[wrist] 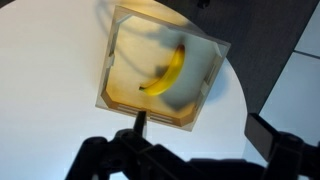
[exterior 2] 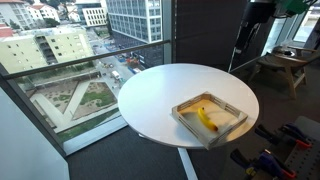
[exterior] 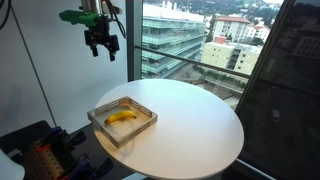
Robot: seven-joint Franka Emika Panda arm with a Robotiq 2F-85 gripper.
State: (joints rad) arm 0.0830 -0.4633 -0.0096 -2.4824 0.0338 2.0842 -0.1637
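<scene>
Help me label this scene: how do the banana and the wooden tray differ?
The banana is yellow and curved; the tray is pale wood and square. The banana is small and lies inside the tray, which is far larger and rests on the white table. Both lie flat, well below the tool.

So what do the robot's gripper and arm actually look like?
The gripper is black, with two fingers that look dark and blurred in the wrist view. A bright green part sits above it on the wrist. Markings and cables are too small to tell.
</scene>
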